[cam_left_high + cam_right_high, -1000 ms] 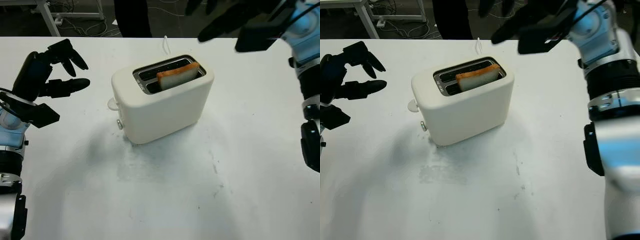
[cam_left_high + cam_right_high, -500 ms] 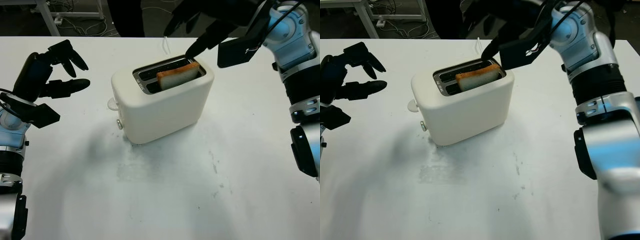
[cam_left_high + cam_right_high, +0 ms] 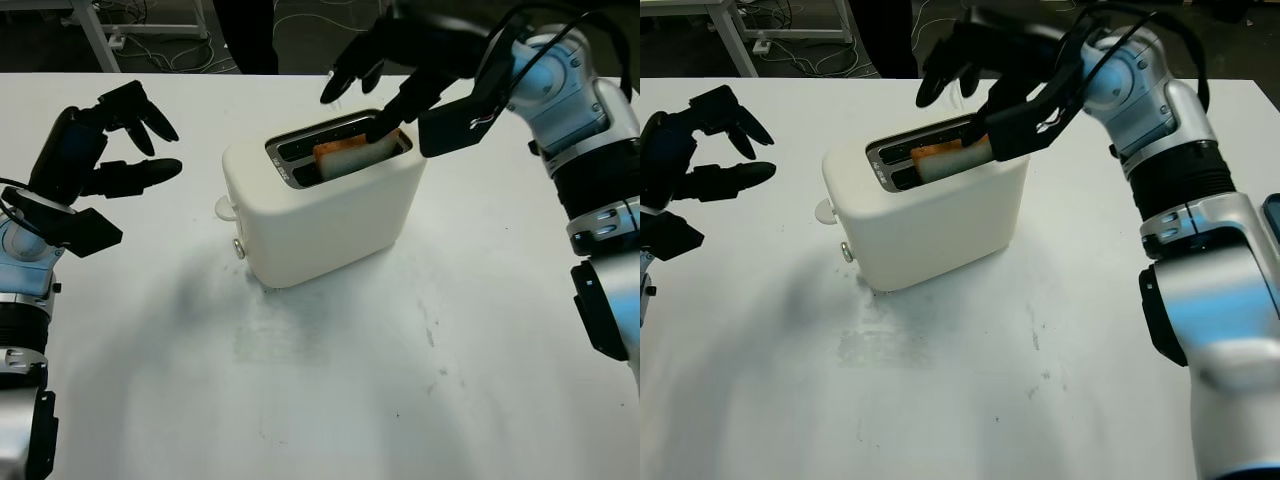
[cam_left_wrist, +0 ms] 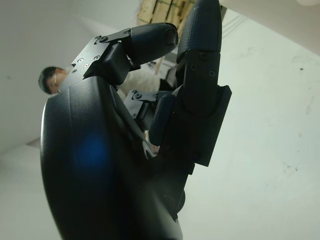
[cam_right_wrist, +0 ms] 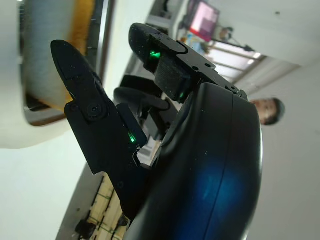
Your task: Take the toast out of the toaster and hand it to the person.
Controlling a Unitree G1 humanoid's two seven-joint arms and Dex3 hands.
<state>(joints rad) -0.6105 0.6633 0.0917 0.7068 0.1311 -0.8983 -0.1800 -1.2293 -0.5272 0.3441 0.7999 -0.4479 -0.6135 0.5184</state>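
While the right robot hand [image 3: 385,75] reaches open over the white toaster [image 3: 325,200], one finger [image 3: 392,118] at the toast [image 3: 345,152] standing in the nearer slot, the left robot hand [image 3: 95,145] hangs open above the white worktop [image 3: 330,390], well apart.

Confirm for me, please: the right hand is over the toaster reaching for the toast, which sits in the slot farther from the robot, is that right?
Not quite. The right hand is over the toaster, one finger down by the toast, but the left eye view shows the toast in the slot nearer the robot; the farther slot holds nothing. The left hand is open at the table's left.
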